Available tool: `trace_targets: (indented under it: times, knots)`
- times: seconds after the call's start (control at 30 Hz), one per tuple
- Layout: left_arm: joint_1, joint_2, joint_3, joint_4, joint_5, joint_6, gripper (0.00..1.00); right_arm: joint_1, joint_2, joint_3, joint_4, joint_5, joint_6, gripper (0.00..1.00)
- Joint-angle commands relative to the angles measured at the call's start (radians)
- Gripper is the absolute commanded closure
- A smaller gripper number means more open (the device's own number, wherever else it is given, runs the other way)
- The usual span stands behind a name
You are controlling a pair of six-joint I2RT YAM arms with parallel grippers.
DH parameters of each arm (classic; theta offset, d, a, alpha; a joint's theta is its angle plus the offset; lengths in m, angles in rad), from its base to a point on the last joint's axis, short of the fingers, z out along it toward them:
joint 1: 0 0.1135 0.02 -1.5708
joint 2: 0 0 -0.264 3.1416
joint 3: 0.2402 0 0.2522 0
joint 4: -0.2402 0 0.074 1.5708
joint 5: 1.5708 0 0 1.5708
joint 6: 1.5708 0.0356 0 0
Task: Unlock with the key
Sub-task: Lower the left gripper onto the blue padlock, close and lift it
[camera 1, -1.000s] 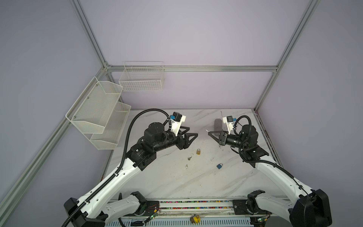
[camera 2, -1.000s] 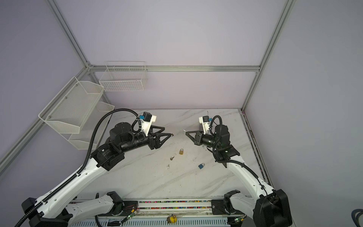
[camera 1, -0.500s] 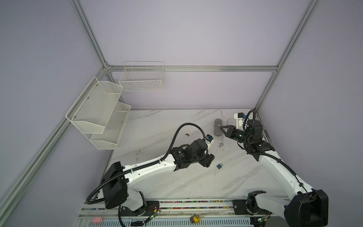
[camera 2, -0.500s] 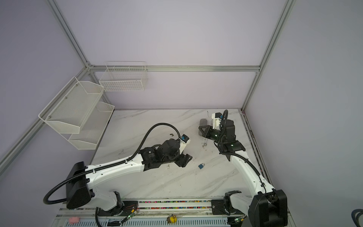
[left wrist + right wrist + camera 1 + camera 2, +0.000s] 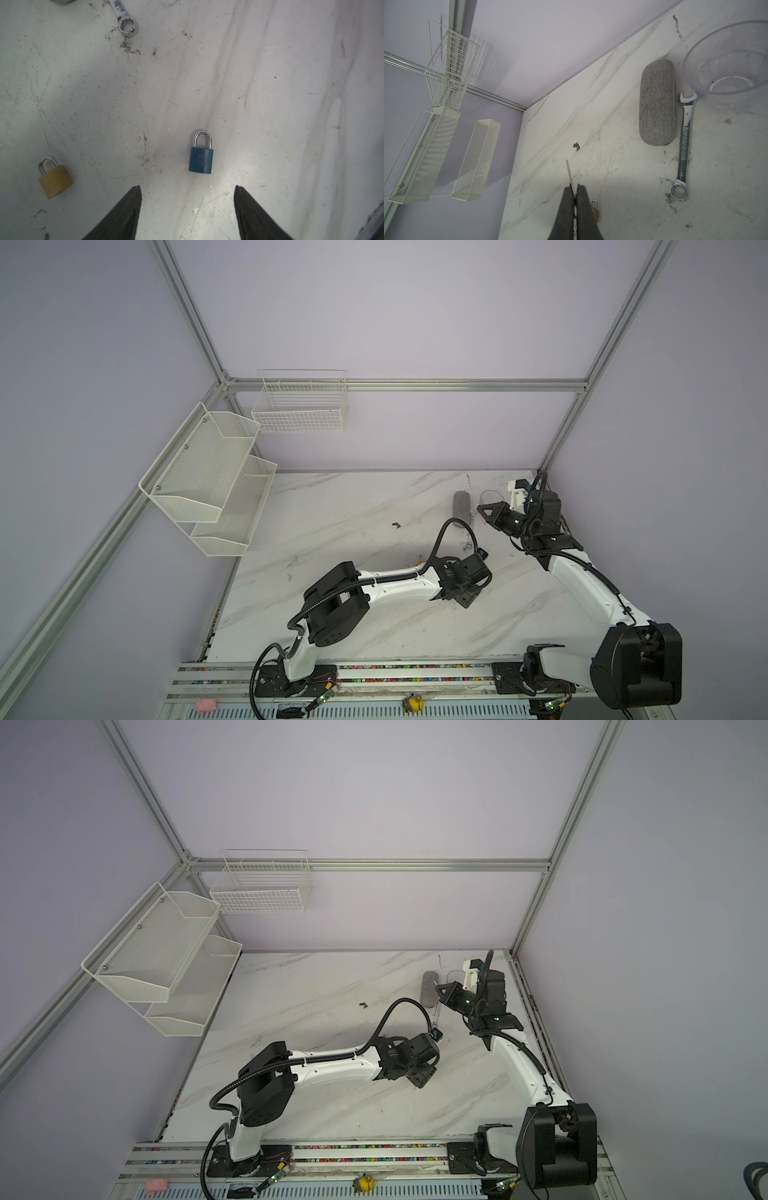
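left end effector (image 5: 187, 188): open, above blue padlock (image 5: 201, 160) lying flat on desk (image 5: 270, 104)
right end effector (image 5: 480, 508): 12 o'clock of left in a top view, clamped on key (image 5: 569, 172)
step: likely the padlock pickup
next: descend, pinch body, keyhole toward key

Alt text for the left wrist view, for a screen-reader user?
A blue padlock lies flat on the scuffed white table, untouched, just ahead of the open fingers of the left gripper. A brass padlock lies apart from it, and the ring end of a wrench shows farther out.
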Motion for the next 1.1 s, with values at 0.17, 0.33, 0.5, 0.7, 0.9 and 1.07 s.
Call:
trace_targets:
  times: [0.17, 0.33, 0.5, 0.7, 0.9, 1.07]
  knots:
    - [-0.005, 0.127, 0.201, -0.054, 0.032, 0.016, 0.36, -0.019, -0.003, -0.001, 0.03, -0.036, 0.02, 1.0]
    - [-0.006, 0.175, 0.236, -0.063, 0.051, -0.003, 0.42, -0.018, 0.006, -0.011, 0.04, -0.04, 0.016, 1.0]
    - [-0.008, 0.215, 0.269, -0.117, 0.094, -0.046, 0.46, -0.019, 0.011, -0.015, 0.049, -0.046, 0.021, 1.0]
    - [-0.019, 0.274, 0.325, -0.179, 0.093, -0.106, 0.5, -0.019, 0.017, -0.017, 0.064, -0.059, 0.027, 1.0]
    - [-0.023, 0.292, 0.347, -0.259, 0.037, -0.169, 0.54, -0.019, 0.007, -0.029, 0.073, -0.061, 0.032, 1.0]
    - [-0.027, 0.296, 0.355, -0.309, 0.008, -0.19, 0.56, -0.019, 0.003, -0.033, 0.077, -0.06, 0.034, 1.0]
